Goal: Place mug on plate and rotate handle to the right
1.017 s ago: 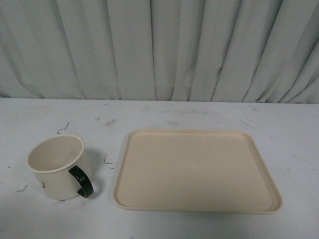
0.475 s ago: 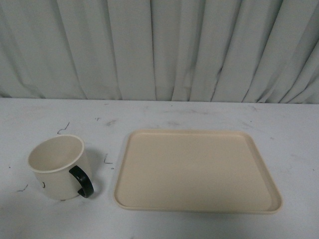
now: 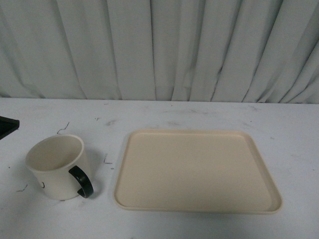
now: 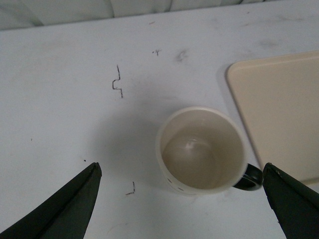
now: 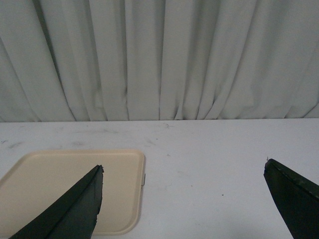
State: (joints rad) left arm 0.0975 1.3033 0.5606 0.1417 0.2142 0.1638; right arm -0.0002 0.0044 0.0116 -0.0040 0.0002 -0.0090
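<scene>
— Two hazards, mainly. The mug (image 3: 57,167) stands on the bench (image 3: 199,112) toward its near left corner, not yet on the plate (image 3: 197,172). The left claw (image 4: 180,169) hangs above it, fingers spread wide, holding nothing. If it descends off-centre, a finger may strike the rim and tip the mug.
— And the handle (image 3: 82,181)?
— It points toward the near edge and the plate side. A finger closing on that loop could twist the mug in the grip.
— Room to move?
— Plenty. The plate lies just beside the mug, not touching it. Carried too low, the mug's base could catch the plate's low rim. The right claw (image 5: 183,172), likewise spread and empty, hovers over the bench toward its right edge.
</scene>
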